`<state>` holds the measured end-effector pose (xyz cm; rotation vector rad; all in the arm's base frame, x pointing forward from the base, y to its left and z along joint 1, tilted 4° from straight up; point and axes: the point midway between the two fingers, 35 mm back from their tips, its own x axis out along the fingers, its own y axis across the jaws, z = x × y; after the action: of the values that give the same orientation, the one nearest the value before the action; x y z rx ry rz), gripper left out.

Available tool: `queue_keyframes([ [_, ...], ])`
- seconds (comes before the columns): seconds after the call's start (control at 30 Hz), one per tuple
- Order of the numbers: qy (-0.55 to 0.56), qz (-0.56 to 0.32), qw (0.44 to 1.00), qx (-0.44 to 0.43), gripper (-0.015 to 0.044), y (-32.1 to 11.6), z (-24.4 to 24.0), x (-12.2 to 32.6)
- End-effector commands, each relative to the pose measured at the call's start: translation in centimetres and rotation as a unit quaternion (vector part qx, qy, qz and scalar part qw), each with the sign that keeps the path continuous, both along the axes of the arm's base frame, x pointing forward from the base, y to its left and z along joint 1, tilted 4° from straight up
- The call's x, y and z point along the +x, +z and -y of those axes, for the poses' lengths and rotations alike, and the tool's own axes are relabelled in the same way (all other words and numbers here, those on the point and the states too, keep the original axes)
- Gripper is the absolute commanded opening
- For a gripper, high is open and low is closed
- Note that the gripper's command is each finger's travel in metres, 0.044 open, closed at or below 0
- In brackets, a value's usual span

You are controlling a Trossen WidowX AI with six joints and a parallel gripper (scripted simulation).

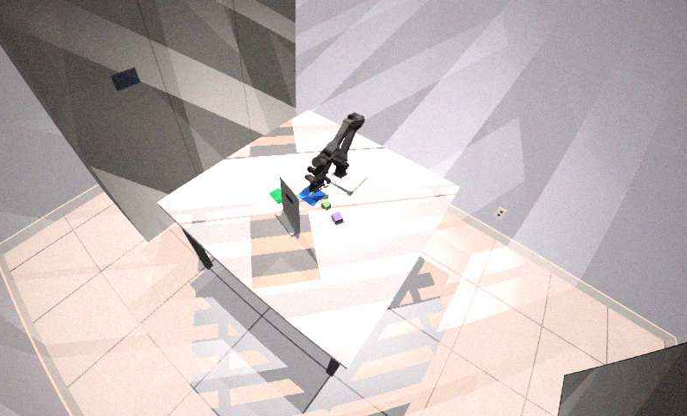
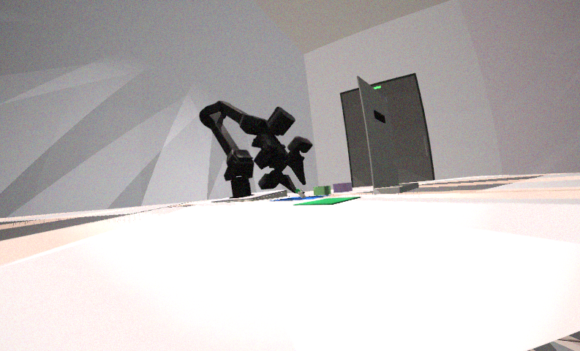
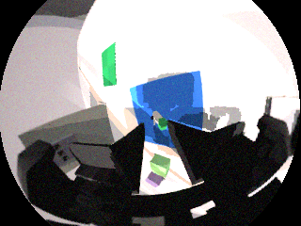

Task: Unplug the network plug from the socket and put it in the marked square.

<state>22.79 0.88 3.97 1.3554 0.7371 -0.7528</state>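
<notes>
Evidently unplugged, the small grey-and-green network plug [image 2: 300,194] [image 3: 160,121] lies on the blue square [image 1: 307,198] [image 2: 282,199] [image 3: 166,91], probably the marked one. Around it the tool [image 1: 313,189] [image 2: 300,186] [image 3: 156,124] stands released, fingers apart. The plug looks light and rigid, its thin tab the likely fragile part; any regrip should take the body's sides. Beyond are a green block [image 1: 326,205] [image 2: 322,190] [image 3: 160,165], a purple block [image 1: 337,217] [image 2: 342,187] [image 3: 154,179] and, upright on the bench [image 1: 294,329] [image 2: 284,260], the socket panel [image 1: 291,211] [image 2: 366,143]. Next, a straight lift should avoid dragging the plug.
</notes>
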Motion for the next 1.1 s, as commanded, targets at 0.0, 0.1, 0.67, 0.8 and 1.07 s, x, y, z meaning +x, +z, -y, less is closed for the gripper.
queue_keyframes([
  [0.0,-0.003,0.003,1.000,0.000,0.0156,0.5,0.0,-0.1],
  [0.1,-0.002,0.003,1.000,0.000,0.0156,0.7,0.0,-0.2],
  [0.67,-0.001,0.002,1.000,0.000,0.0156,1.9,-0.2,-0.9],
  [0.8,-0.001,0.002,1.000,0.000,0.0156,2.5,-0.2,-0.8],
  [1.07,-0.001,0.002,1.000,0.000,0.0156,3.5,-0.3,-0.7],
])
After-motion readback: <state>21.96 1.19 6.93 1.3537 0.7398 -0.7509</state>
